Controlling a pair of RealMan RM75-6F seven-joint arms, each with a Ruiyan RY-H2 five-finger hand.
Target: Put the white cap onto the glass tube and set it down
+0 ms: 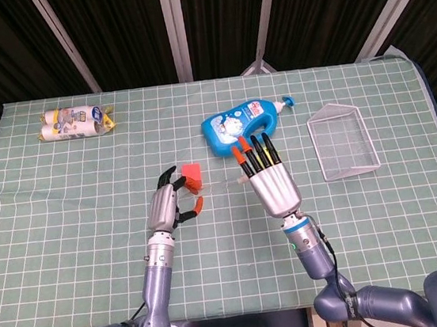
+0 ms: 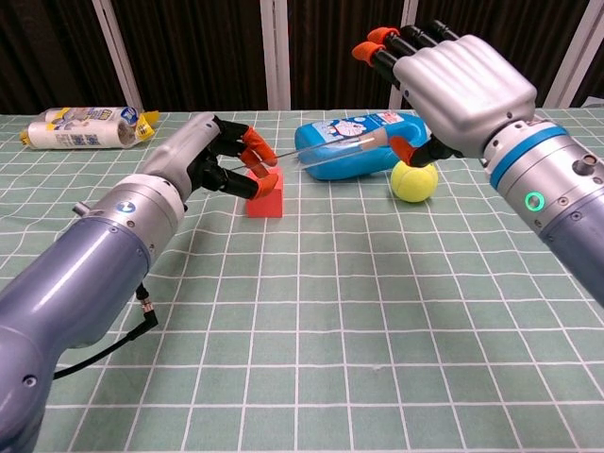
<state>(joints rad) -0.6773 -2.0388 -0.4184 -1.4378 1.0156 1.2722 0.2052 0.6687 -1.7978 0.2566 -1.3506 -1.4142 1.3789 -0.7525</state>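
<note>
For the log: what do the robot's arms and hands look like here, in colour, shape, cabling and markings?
Both arms are glossy blue-grey rounded tubes. The left hand and right hand have silver metallic backs, black fingers and orange fingertips. The right wrist has a bright blue band and a green ring light. A thin black cable hangs under the left forearm.

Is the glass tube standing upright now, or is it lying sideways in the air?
Sideways and raised. In the chest view the glass tube runs nearly level above the table, between the left robot hand and the right robot hand.
</note>
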